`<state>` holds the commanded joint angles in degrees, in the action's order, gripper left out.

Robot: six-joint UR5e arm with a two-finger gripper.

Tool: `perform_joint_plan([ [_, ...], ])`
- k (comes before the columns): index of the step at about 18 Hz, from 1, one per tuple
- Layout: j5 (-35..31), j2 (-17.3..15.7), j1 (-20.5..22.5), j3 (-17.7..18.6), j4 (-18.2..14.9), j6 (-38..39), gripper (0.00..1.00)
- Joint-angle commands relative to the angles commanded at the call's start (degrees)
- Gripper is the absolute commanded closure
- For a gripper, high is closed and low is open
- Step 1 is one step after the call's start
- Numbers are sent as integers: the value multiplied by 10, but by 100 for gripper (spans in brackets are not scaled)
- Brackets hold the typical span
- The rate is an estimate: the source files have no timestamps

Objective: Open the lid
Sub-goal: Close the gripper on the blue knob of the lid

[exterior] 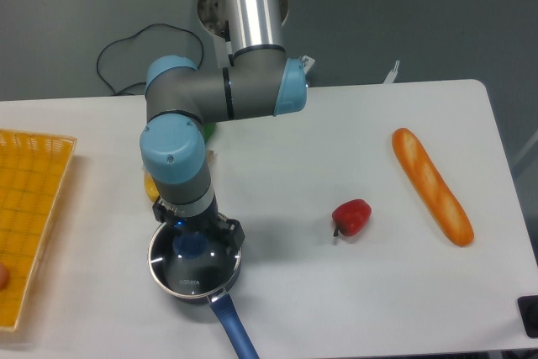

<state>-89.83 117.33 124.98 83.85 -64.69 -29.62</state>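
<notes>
So we see the glass lid [195, 265] seated on the saucepan [220, 292], lower left of frame. Gripper [192, 245] sits over the blue knob [191, 246]; the jaw is open. We'd grip the knob centred, then lift straight up.

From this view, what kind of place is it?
Probably a robot lab bench: an arm works over a lidded saucepan on a white table, with a loaf and pepper as likely props.
</notes>
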Motion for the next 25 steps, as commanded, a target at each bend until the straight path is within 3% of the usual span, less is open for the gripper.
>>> perform_joint_plan([
  [25,8,15,-10,-6,0,7,0],
])
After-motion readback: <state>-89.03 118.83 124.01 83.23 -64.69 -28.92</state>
